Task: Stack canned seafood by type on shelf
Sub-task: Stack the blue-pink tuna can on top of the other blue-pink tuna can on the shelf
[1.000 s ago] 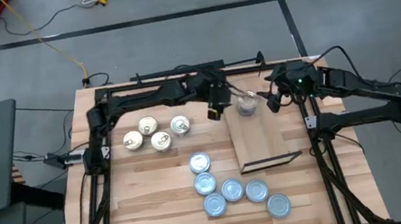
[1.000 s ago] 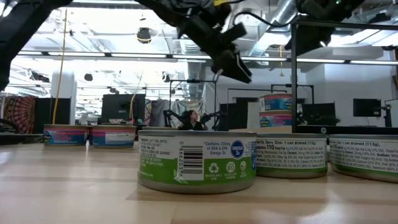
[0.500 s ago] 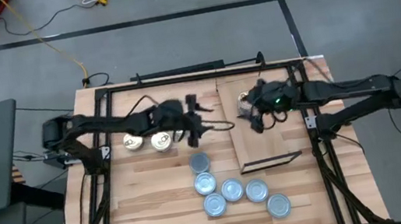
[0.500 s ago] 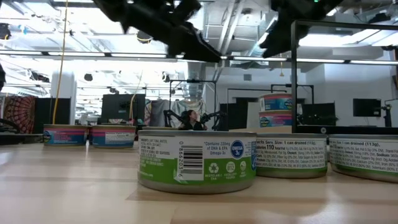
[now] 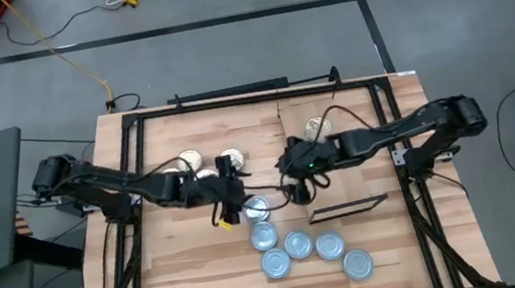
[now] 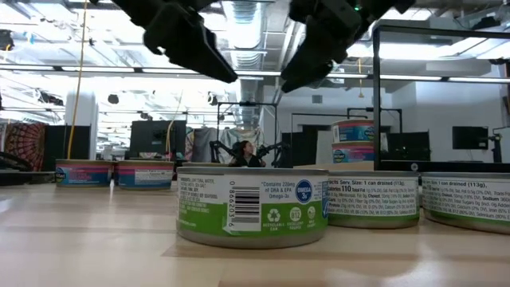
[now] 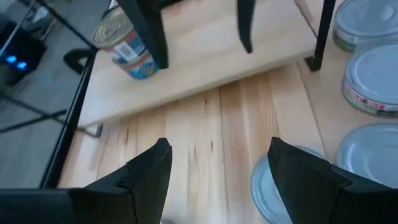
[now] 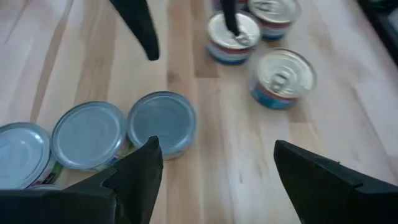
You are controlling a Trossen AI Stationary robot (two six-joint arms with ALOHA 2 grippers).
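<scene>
Both dark arms are reaching into the middle of the butcher-block bench (image 5: 184, 265) here. The left hand (image 5: 231, 208) sits just beside the topmost silvery light-blue topped flat round tin (image 5: 257, 208), and its two dark fingers (image 7: 146, 171) are clearly spread apart with nothing between them; from its own wrist camera only bare wood shows in the gap, with a silver lid just off to one side. The right hand (image 5: 296, 187) is close by on the other side of that same tin, over the near edge of the flat light-wood shelf board (image 5: 344, 187), and its fingers (image 8: 140, 168) are spread wide too, also holding nothing. The rest of the silver-topped tins (image 5: 298, 245) lie in a loose curved row on the bench in front of the shelf, five of them, none stacked. The pale gold-topped round tins with pull tabs (image 5: 189, 161) are bunched on the bench partly under the left arm, so I can't get a clean count of those. One gold-topped tin (image 5: 315, 129) is already on the far end of the shelf, and from the low camera it looks like a stack of two (image 6: 355, 142). The thin dark-edged strip (image 5: 348, 209) marks the shelf's near end.
</scene>
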